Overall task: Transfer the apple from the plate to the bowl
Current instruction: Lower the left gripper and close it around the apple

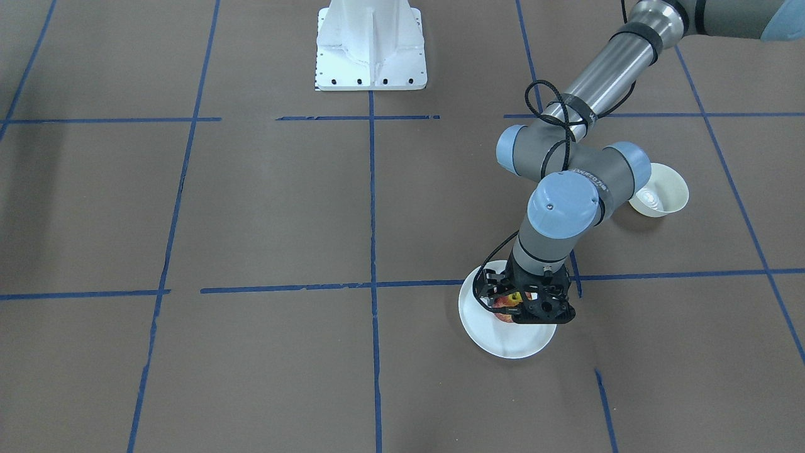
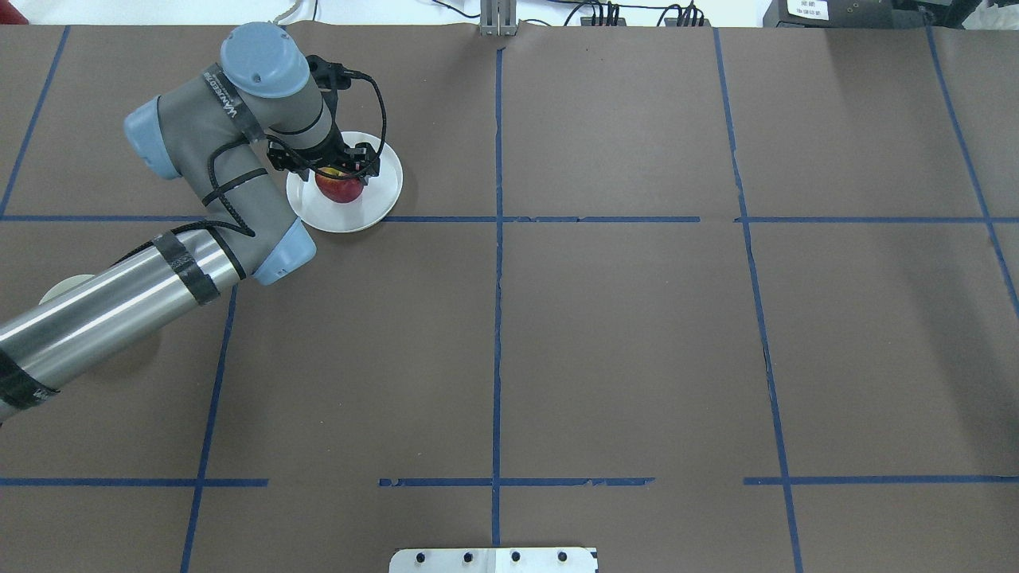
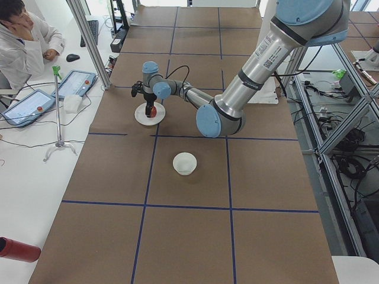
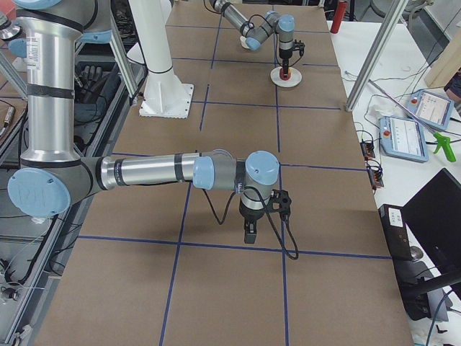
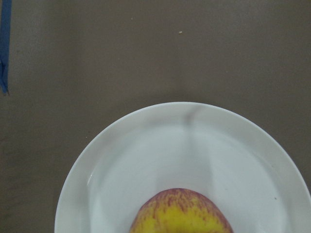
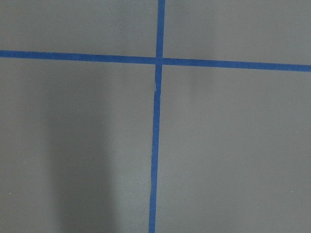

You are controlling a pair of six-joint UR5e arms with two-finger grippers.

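The red and yellow apple (image 1: 505, 302) lies on the white plate (image 1: 510, 343). My left gripper (image 1: 510, 307) is lowered over the apple, its fingers either side of it, and looks open. From overhead, the apple (image 2: 341, 191) shows just below the gripper (image 2: 337, 170) on the plate (image 2: 384, 199). The left wrist view shows the apple's top (image 5: 180, 213) and the plate (image 5: 121, 160). The cream bowl (image 1: 661, 192) stands empty behind the left arm's elbow. My right gripper (image 4: 250, 234) hangs over bare table far from them; I cannot tell whether it is open.
Blue tape lines (image 2: 497, 239) grid the brown table. The white robot base (image 1: 371, 47) stands at the table's edge. A person (image 3: 23, 35) sits beside the table's far end, with tablets (image 3: 71, 83) on a side desk.
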